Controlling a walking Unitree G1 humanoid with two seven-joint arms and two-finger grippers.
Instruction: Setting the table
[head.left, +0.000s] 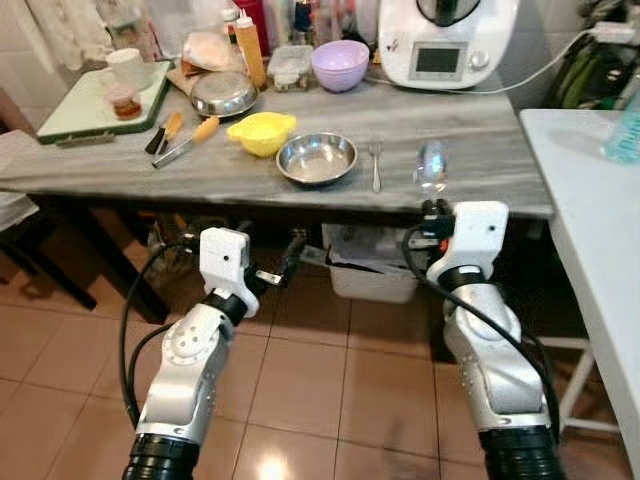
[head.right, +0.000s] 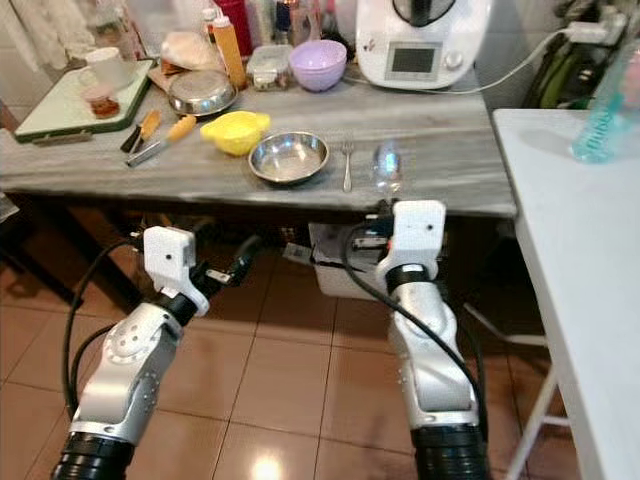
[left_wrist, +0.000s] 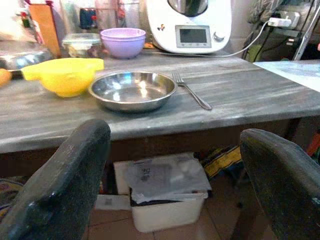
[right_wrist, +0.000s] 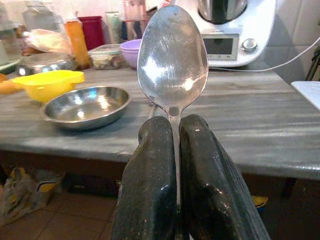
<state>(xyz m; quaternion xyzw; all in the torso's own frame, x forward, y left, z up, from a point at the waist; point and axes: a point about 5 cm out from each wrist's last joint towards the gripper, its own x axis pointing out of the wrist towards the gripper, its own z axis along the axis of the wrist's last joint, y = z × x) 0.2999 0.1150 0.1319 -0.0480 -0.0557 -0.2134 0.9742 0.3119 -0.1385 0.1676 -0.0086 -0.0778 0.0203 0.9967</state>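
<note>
A steel bowl (head.left: 316, 158) sits near the front edge of the grey wooden table (head.left: 480, 140), and a fork (head.left: 376, 165) lies just to its right. My right gripper (head.left: 435, 208) is at the table's front edge, right of the fork, shut on the handle of a large steel spoon (right_wrist: 172, 55). The spoon (head.left: 431, 165) stands upright with its bowl above the tabletop. My left gripper (head.left: 285, 265) is open and holds nothing. It is held higher than the tabletop, in front of the steel bowl (left_wrist: 132, 90) and fork (left_wrist: 190, 90).
Farther back on the table are a yellow bowl (head.left: 262, 131), a purple bowl (head.left: 340, 64), a second steel bowl (head.left: 224, 94), an orange-handled knife (head.left: 187, 140), a green tray (head.left: 75, 112) with a cup, and a white kitchen machine (head.left: 445, 40). A white table (head.left: 590, 230) is at the right, and a white bin (head.left: 372, 265) stands under the table.
</note>
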